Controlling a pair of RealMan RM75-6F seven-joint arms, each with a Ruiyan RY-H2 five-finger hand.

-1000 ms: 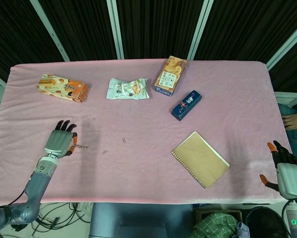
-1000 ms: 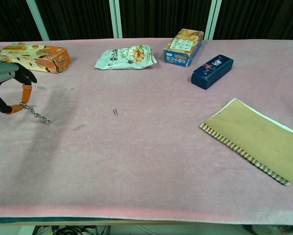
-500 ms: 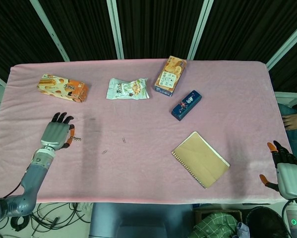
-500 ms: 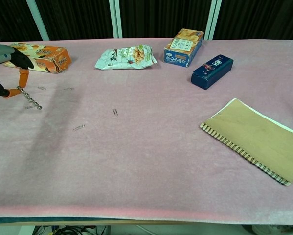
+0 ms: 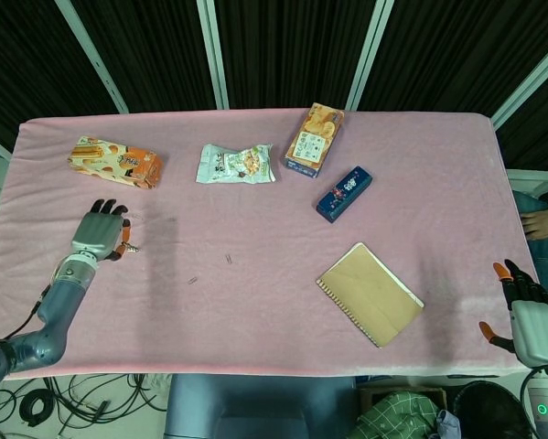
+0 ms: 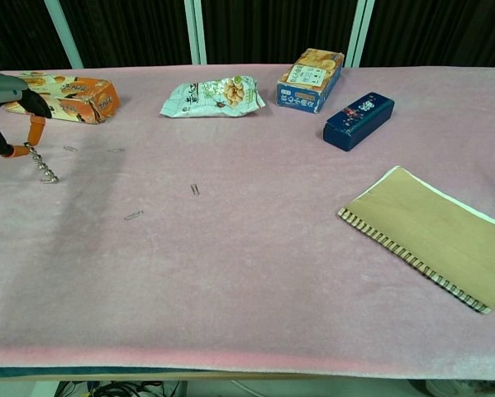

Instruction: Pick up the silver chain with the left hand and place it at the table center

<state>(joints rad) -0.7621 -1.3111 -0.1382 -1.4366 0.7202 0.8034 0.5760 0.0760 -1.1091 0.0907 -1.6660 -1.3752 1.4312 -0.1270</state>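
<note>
Silver chain [image 6: 42, 165] hangs pinched between orange fingertips [image 6: 36, 131] of the left robot hand [image 5: 98, 233] at far left of the frame, above the pink bench [image 5: 255, 311], well away from its middle. Right robot hand [image 5: 528, 315] sits off the bench's lower right corner, fingers spread, holding nothing. Tan spiral notebook [image 5: 370, 294] lies right of center, orange snack box [image 5: 114, 161] upper left.

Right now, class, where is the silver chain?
Far left in both views, the silver chain dangles, pinched by the left hand, just in front of the orange snack box.
</note>
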